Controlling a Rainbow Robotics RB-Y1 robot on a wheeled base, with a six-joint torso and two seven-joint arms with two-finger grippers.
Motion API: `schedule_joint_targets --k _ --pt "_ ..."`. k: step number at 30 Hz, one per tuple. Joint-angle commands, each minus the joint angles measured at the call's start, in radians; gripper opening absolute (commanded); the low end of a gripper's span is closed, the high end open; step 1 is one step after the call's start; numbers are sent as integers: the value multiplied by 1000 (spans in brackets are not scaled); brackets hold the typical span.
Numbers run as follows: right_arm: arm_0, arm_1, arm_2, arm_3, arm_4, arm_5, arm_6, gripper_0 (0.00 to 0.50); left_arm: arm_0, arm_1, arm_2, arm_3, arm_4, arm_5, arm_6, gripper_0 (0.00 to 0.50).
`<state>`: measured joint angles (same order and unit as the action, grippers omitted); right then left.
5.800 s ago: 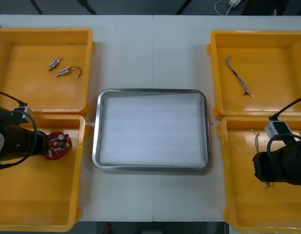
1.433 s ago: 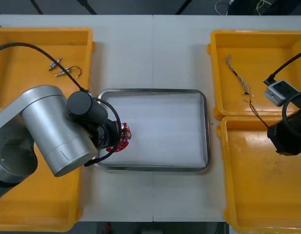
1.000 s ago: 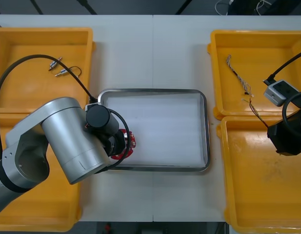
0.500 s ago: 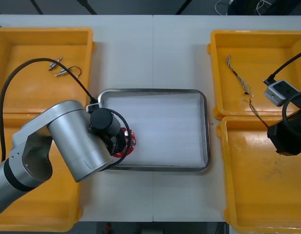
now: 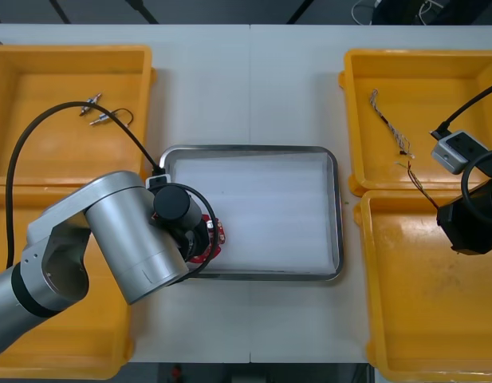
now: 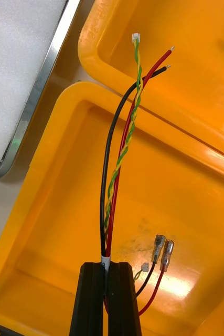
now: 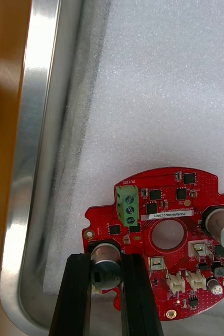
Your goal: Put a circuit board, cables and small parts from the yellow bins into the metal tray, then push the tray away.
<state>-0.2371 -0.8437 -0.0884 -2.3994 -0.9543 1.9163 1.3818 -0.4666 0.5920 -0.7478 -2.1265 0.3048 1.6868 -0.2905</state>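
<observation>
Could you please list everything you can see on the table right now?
metal tray: one, shiny rim, white inside, centre.
yellow bins: four, yellow, two at each side of the tray.
circuit board: one, red, in the tray by its left rim.
small metal parts: two, silver, far left bin.
twisted cable: one, pale, far right bin.
cable bundle: one, black, red and yellow-green, above the near right bin.
left gripper: black, shut on the circuit board.
right gripper: black, shut on the cable bundle.
</observation>
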Motion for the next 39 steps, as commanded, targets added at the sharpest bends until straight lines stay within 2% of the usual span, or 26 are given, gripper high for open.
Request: schedule_joint_targets --k 1,6,11,14,17,23,29,34,39 --pt "-22 -34 -24 -7 2 4 -12 0 -35 -14 -18 -7 -1 -21 100 51" --pt "-22 -34 -24 -7 2 4 -12 0 -34 -12 -18 -9 -10 -21 102 83" --pt "-22 -34 -24 -7 2 4 -12 0 -35 -8 -18 -9 -23 -27 96 229" --pt "-22 -34 -24 -7 2 4 -12 0 -35 -3 -18 -9 -23 -27 94 280" --pt "-22 -34 -24 -7 2 4 -12 0 -35 3 -19 -9 -23 -27 94 358" --pt "-22 -34 -24 -7 2 4 -12 0 -47 17 -18 -27 -23 -25 96 442" --pt "-22 -34 -24 -7 2 4 -12 0 -58 43 4 -85 -18 7 108 486" --pt "-22 -34 -24 -7 2 4 -12 0 -86 65 19 -151 -7 62 113 493" --pt "-22 -34 -24 -7 2 4 -12 0 -121 121 79 -214 66 94 113 493"
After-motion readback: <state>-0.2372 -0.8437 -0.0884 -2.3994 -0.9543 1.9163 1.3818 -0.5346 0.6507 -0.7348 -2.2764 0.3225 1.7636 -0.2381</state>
